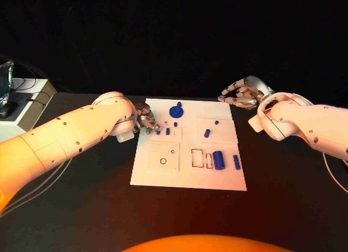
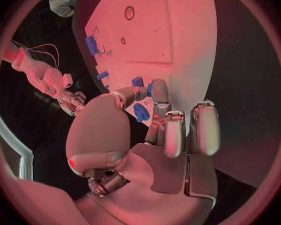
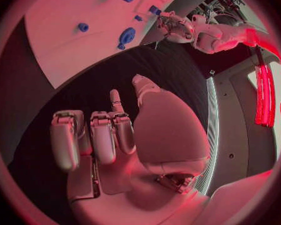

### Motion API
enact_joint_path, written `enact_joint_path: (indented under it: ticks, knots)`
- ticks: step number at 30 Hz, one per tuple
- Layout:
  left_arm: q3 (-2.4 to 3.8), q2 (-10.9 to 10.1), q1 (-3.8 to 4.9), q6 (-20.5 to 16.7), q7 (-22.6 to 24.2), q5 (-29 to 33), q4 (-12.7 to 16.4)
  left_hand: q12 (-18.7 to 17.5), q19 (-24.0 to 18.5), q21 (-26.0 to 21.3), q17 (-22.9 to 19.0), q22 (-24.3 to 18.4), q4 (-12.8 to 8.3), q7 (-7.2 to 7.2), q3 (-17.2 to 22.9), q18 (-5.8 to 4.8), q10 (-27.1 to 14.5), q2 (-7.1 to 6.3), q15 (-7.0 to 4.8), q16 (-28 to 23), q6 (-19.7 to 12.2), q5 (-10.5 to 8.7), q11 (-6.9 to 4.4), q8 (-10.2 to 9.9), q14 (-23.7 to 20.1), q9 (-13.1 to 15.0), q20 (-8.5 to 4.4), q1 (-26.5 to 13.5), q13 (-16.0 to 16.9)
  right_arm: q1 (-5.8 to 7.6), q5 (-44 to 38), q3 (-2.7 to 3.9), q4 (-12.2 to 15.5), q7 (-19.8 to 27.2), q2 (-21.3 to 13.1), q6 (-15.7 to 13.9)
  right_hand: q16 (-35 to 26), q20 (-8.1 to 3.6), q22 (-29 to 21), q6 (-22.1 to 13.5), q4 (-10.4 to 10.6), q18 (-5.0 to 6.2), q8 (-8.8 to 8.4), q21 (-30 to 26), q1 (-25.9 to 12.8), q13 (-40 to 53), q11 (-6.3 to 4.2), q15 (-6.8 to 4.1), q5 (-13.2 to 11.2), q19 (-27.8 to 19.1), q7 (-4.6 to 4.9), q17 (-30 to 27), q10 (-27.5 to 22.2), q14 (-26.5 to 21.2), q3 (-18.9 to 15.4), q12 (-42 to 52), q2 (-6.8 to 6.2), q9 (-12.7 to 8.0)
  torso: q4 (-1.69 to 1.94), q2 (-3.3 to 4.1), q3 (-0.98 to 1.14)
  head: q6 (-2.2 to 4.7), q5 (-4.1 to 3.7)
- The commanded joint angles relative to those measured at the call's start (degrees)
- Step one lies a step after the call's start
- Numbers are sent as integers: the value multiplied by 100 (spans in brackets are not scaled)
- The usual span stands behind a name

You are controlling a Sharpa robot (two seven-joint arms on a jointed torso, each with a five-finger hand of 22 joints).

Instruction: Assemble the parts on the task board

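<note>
The white task board [image 1: 187, 177] lies mid-table with several blue parts on it. A round blue disc with a peg [image 1: 176, 110] sits near the far edge. Short pegs [image 1: 168, 131] stand close to the left edge, and a thick cylinder [image 1: 218, 158] and a slim bar [image 1: 236, 161] lie by the slots on the right. My left hand [image 1: 147, 121] is at the board's left edge. Its thumb and forefinger pinch a small blue peg [image 2: 138, 82], with the other fingers curled in. My right hand [image 1: 241, 94] hovers off the far right corner, fingers curled in on nothing [image 3: 93, 140].
A pale box with cables [image 1: 19, 100] stands at the table's far left. In the left half of the board [image 2: 172, 35] are a round hole [image 1: 163, 160] and a smaller one. Rectangular slots [image 1: 196, 157] lie beside the cylinder. Black table surrounds the board.
</note>
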Motion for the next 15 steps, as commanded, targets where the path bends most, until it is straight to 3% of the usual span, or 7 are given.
enact_joint_path:
  ticks: [1, 15]
  knots:
    - [-18, 28, -27, 18, 21, -58, 3, -12, 18, 9, 1474, 238, -655, -93, 656, -119, 24, 58, -50, 5, 133, 38, -32, -11, 596, 6, -10, 119, -6, -4, -19, 1, 7, 65, 3, 62, -21, -28, 1193, -48, 5, 72, 20, -35, -56, 1329, -30, -29, 27, 413, 11, 1082, 403, 495, 24, -15, 10, 8, -4, 0, 1, 0, -2]
    - [-18, -3, -27, 127, -11, -186, -29, -11, 51, 35, 1503, 283, -713, -99, 736, -130, 60, 30, -56, 16, 188, 82, -39, -19, 604, 8, -16, 149, -8, -7, -19, 1, 8, 67, -7, 60, -21, -28, 1193, -48, 5, 72, 20, -35, -56, 1329, -30, -29, 27, 413, 11, 1082, 403, 495, 24, -15, 10, 8, -2, 0, 1, 0, 4]
